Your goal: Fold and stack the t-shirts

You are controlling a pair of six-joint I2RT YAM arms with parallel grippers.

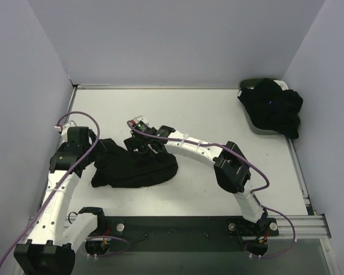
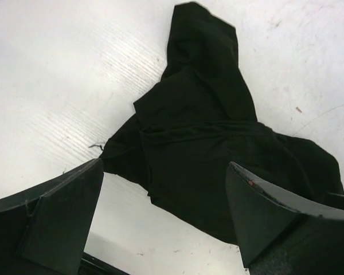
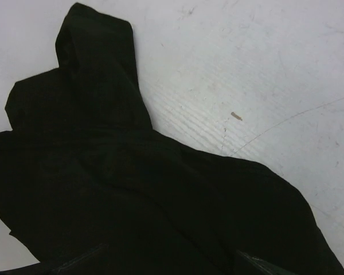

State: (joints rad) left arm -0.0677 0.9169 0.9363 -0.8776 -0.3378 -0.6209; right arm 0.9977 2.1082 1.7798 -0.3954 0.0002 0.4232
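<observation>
From above, your left arm rises from its base at the near left, elbow bent, wrist angled down and inward. The left gripper [image 1: 98,150] sits at the left edge of the crumpled black t-shirt [image 1: 135,169], which lies in a heap on the white table [image 1: 206,114], left of centre. Your right arm climbs from its base at the near right, folds at the elbow, then runs its forearm low and leftward across the table. That puts the right gripper [image 1: 139,148] down on the shirt's far side. In the far right corner, well apart from the arms, a dark basket [image 1: 258,129] holds a pile of black clothes [image 1: 275,106] that spills over its rim.

In your left wrist view, the left gripper [image 2: 166,215] stands wide open, its fingers [image 2: 57,217] holding nothing. The shirt [image 2: 200,143] lies between and beyond them, one narrow part stretching away across the table [image 2: 57,86].

In your right wrist view, black cloth [image 3: 132,200] fills most of the frame, with bare scuffed table [image 3: 264,69] at the upper right. The right gripper [image 3: 166,268] is very close to the shirt. Its fingertips [image 3: 74,264] barely show, dark on dark at the bottom edge, set wide apart with cloth between them. You can see no pinch on the fabric.
</observation>
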